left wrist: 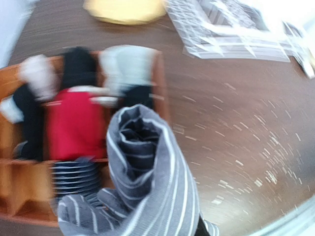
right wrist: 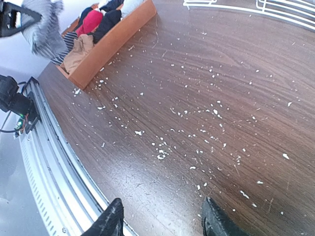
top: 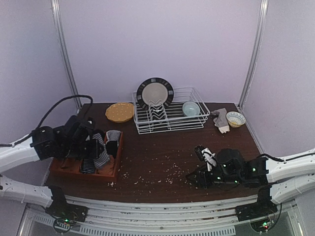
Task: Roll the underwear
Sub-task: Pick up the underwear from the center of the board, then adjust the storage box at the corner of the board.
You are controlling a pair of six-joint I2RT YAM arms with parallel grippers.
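The left arm point(top: 19, 153) and right arm point(top: 290, 169) pair white tubes with black joints, green lights point(top: 227, 167), black cables point(top: 59, 103).

Lab test booth; plain walls point(top: 162, 44)

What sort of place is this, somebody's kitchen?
Probably a robot test booth dressed up like a home, not a real room: plain lilac walls all round, and one crumb-strewn table holding a dish rack with a plate and a wooden tray of underwear.
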